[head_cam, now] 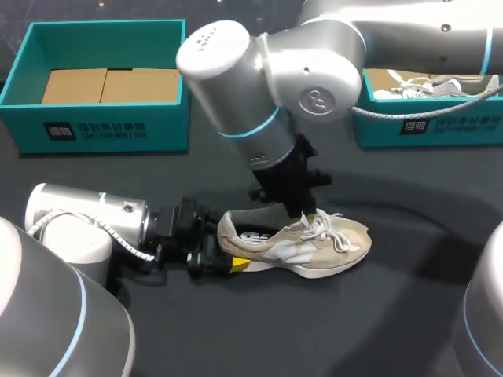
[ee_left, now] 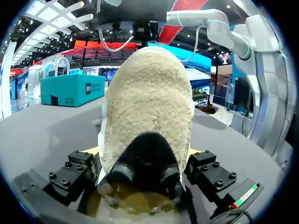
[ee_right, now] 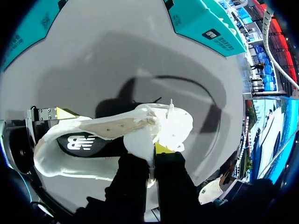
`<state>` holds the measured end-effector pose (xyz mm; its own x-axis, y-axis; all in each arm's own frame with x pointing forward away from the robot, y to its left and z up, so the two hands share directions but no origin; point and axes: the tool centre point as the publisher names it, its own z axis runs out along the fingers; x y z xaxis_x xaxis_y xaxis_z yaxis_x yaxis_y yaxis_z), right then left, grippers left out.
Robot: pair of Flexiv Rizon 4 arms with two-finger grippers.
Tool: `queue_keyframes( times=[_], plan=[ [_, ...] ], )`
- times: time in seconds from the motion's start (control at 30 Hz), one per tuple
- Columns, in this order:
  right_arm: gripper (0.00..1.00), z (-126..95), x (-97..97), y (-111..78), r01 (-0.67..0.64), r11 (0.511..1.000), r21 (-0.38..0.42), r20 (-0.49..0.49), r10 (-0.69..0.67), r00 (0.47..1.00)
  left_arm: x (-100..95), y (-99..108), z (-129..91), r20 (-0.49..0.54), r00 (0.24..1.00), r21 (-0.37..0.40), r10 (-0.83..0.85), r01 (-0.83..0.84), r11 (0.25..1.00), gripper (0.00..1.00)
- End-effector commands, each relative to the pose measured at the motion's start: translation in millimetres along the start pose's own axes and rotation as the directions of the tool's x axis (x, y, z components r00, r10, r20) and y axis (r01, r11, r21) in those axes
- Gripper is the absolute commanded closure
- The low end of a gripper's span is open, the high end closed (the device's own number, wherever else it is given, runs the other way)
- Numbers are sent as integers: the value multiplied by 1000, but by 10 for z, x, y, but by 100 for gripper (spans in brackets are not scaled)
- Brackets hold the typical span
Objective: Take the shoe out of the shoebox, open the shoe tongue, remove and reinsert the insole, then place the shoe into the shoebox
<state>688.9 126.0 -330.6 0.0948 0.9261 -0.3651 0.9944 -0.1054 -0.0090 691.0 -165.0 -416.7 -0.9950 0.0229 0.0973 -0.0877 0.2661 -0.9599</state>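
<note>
A beige and white shoe [head_cam: 314, 247] lies on its sole on the dark table, toe to the right. My left gripper [head_cam: 228, 255] is at its heel. In the left wrist view the heel [ee_left: 149, 102] sits between the wide-open fingers [ee_left: 88, 156] of my left gripper [ee_left: 142, 151]. My right gripper [head_cam: 302, 214] comes down from above at the laces. In the right wrist view my right gripper [ee_right: 153, 149] is shut on the white tongue [ee_right: 140, 137]. The black insole [ee_right: 112, 128] shows inside the shoe [ee_right: 46, 158].
A teal shoebox [head_cam: 94, 30] with a cardboard liner stands at the back left. A second teal box [head_cam: 424, 129] at the back right holds another shoe [head_cam: 416, 86]. Bare dark table lies in front of and to the right of the shoe.
</note>
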Motion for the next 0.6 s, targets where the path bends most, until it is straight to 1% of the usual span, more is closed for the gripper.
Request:
queue_keyframes(
  times=[0.03,0.43,0.6],
  plan=[
    [100,67,-376,-71,-49,998,-30,-280,39,959,10,9,5,1,1000,-1,0,0,1000,100],
    [100,67,-376,-71,-49,998,-30,-280,39,959,10,9,5,1,1000,-1,0,0,1000,100],
    [100,48,-489,-48,-26,999,-39,-263,15,965,10,9,5,1,1000,-1,0,0,1000,100]
  ],
)
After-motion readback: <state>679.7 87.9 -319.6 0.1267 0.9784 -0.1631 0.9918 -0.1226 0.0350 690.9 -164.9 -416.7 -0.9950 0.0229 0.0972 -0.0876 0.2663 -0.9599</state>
